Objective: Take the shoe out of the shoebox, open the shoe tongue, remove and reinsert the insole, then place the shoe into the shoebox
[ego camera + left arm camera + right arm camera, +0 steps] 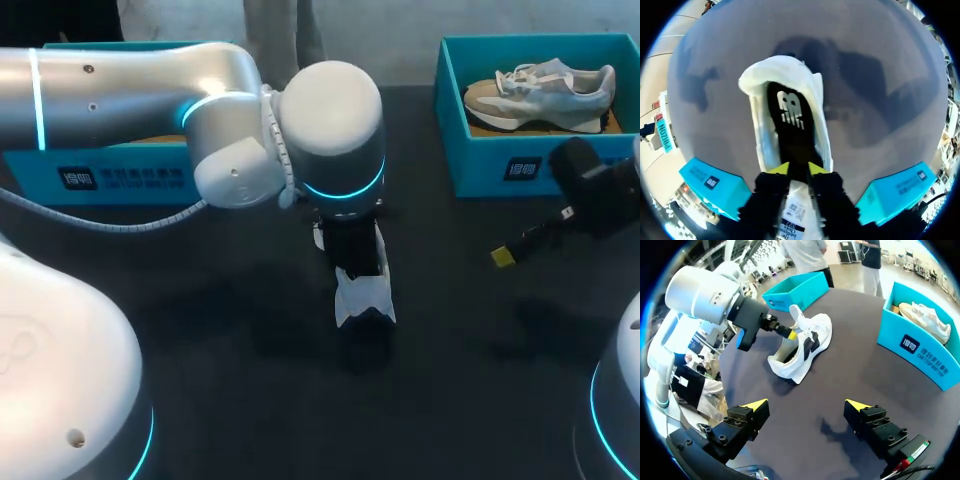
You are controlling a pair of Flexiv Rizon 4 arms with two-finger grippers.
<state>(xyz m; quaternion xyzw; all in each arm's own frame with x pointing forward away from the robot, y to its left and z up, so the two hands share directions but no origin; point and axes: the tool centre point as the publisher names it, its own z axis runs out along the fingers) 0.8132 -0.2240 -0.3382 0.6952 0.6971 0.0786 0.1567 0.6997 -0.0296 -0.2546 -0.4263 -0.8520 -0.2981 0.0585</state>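
Our left hand (pixel 799 169) is opening over the upper edge of the white shoe (pixel 810 342), which lies mid-way across the desk (pixel 200 300), long axis running near to far. Our right hand (pixel 806 405) hangs spread, well off to the right, so the left is nearer.

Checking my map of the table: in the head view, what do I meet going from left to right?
Left shoebox → white shoe, under the left pincer → right shoebox, with a grey shoe inside.
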